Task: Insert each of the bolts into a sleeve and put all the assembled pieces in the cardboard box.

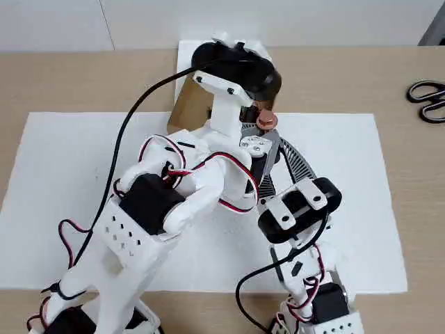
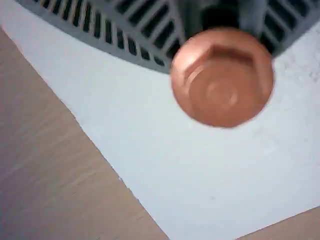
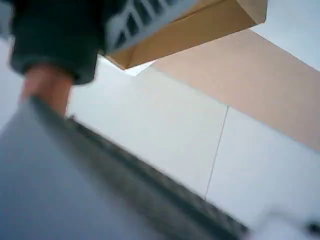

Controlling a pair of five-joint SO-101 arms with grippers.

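Frankly, whether the left arm's jaws or the right arm's jaws are apart, together or clamped on anything cannot be told, since the arms' own bodies cover them in the high view.

Just beside the left arm's (image 1: 224, 104) wrist end, a little above the middle of the high view, is a copper-coloured bolt with a flanged hexagonal head (image 1: 266, 122). The left wrist view sees the bolt (image 2: 222, 77) head-on and close, in front of a grey curved plastic part with rows of slots (image 2: 115, 30). I cannot tell whether the two touch.

The left arm rises from the lower left corner, bends at its elbow and reaches diagonally up and right. Its black wrist housing hangs over the brown cardboard box (image 1: 189, 111) at upper centre and hides most of it.

The right arm (image 1: 299, 209) stands at the bottom edge right of centre, folded short. Its black housing sits just below the slotted part (image 1: 297, 165).

Both arms work over a white rectangular mat (image 1: 69, 174) on the light wooden surface (image 1: 83, 76). Bare mat lies open at the left and at the far right. Black-handled scissors (image 1: 427, 101) rest on the wood at the right edge, well apart from the arms.
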